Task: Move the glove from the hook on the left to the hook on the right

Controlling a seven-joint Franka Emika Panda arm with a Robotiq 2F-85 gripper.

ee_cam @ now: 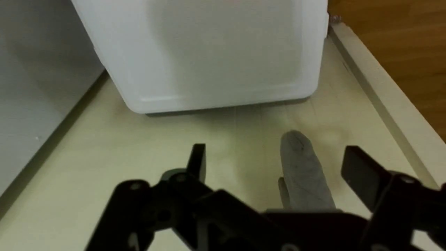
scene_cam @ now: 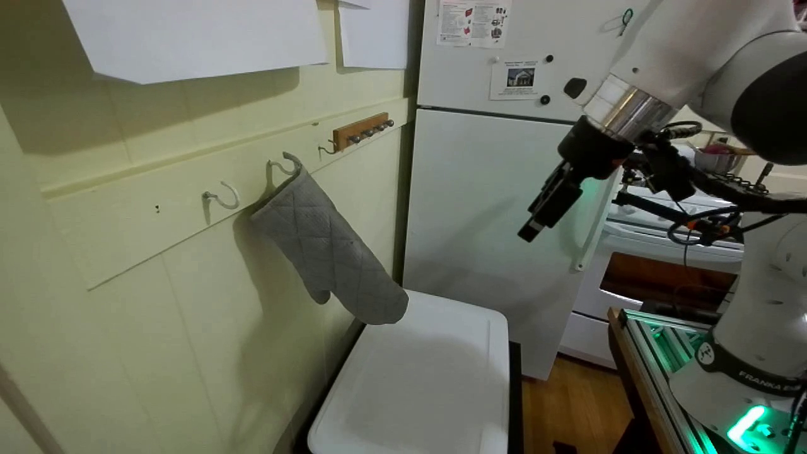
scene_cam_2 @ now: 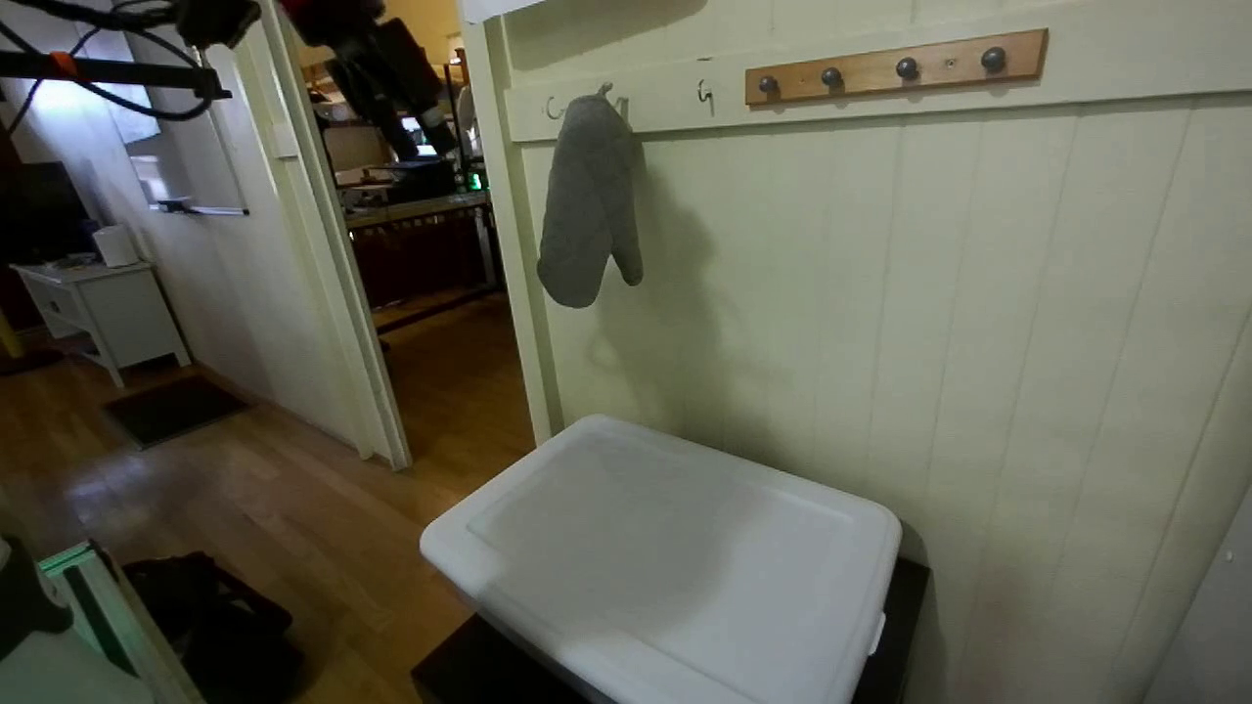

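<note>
Glove (scene_cam: 331, 243): hangs on middle hook (scene_cam: 292, 159) of three; move apparently not begun.
Tool (ee_cam: 274, 155): spread, holding nothing.
Right hook (scene_cam_2: 704, 94): bare; lifting, carrying, rehanging likely remain.

Pale yellow panelled wall (scene_cam_2: 929, 293); white fridge (scene_cam: 476, 176) beside it; dark mat (scene_cam_2: 176, 409) on glossy wooden floor (scene_cam_2: 333, 518).

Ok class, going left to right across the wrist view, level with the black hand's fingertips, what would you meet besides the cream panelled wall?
Tall white fridge, black fingertip of the hand, grey quilted fabric oven mitt, other black fingertip, pale painted doorway trim.
</note>
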